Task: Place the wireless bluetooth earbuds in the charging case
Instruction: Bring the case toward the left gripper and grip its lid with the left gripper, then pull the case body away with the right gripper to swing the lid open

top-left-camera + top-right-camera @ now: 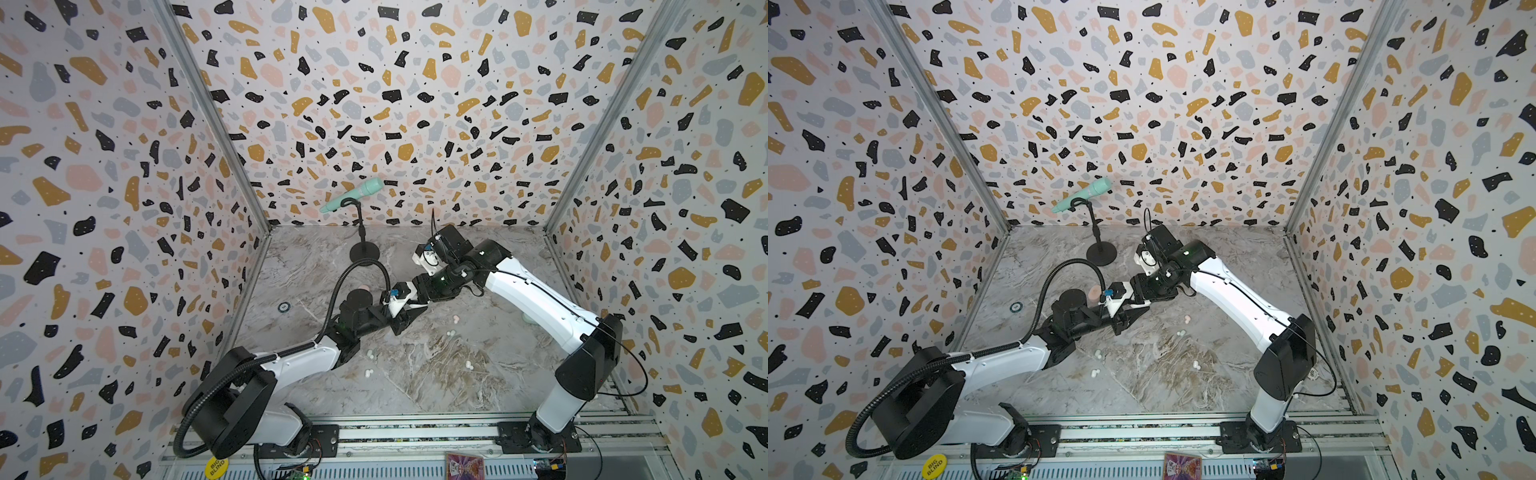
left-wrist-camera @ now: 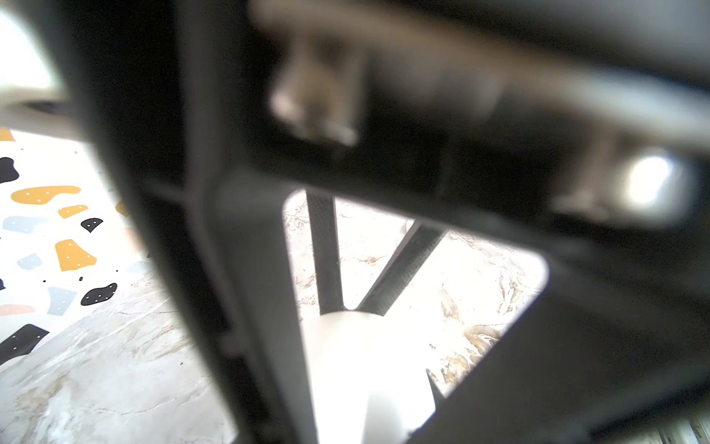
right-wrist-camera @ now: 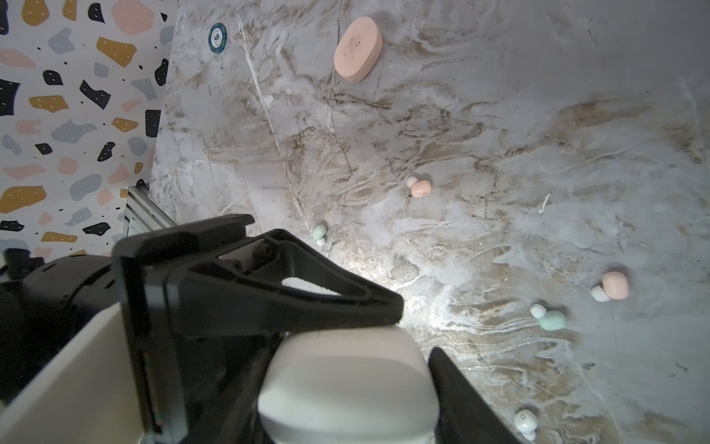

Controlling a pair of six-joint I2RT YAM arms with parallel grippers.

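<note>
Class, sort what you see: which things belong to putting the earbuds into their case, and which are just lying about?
Job in hand:
white case, pink case, pink earbuds, mint earbuds, white earbud.

Lying about:
chip, microphone, stand.

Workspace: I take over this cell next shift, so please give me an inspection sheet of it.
Surface: marble table, brown-veined.
Job's things: white case in the right gripper; pink case shut, lying on the table; five earbuds loose in the right wrist view, pink, mint and white.
Clutter: poker chip; mint microphone on a stand.
Grippers: right gripper shut on the white case; left gripper at the case's top, grip unclear.
Cables: black hose along the left arm; thin cable by the right arm.
Surroundings: terrazzo walls; front rail.
</note>
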